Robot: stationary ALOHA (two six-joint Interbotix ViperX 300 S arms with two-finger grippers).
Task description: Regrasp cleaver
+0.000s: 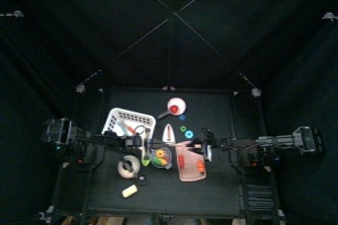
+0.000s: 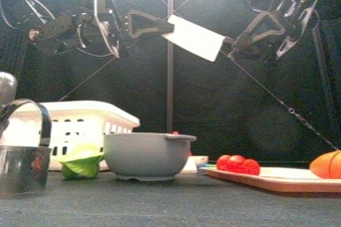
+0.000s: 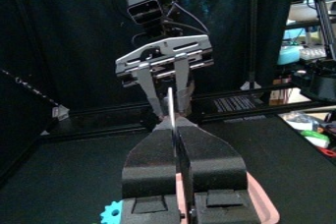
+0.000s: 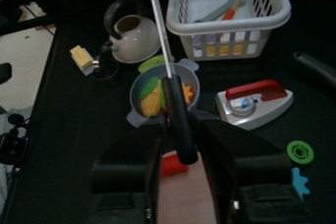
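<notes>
While it hangs in mid-air above the table, the cleaver (image 2: 198, 38) is clamped from both sides, one gripper at each end.

In the front view its pale blade tilts down toward the right, high above the grey bowl (image 2: 150, 155). The left gripper (image 2: 138, 24) has its jaws closed on the blade's far edge; its wrist view shows the thin edge of the piece (image 3: 174, 120) running straight out from between the closed jaws. The right gripper (image 2: 242, 44) pinches the black handle, its jaws closed on the cleaver (image 4: 168, 61) edge-on in its wrist view. Below lie a white basket (image 4: 234, 12), a cutting board (image 2: 273, 179) carrying a red piece (image 2: 237, 164), and a metal cup (image 2: 22, 166).
</notes>
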